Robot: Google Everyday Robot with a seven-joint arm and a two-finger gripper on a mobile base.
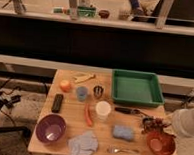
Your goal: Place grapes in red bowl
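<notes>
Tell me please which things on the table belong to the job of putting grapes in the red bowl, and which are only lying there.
Belong to the job: grapes, held just above the rim of the red bowl; gripper, shut on them, at the table's right edge.

Lying about: purple bowl, green tray, orange, white cup, blue sponge, fork.

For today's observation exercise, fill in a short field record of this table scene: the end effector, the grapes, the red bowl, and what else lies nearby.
end effector: at the table's right edge, above the red bowl, shut on the grapes
grapes: dark bunch held just above the bowl's far rim, not yet inside
red bowl: front right corner, nothing visible in it
purple bowl: front left corner
green tray: back right
orange fruit: back left
blue sponge: left of the red bowl
task status: grapes not yet released
</notes>
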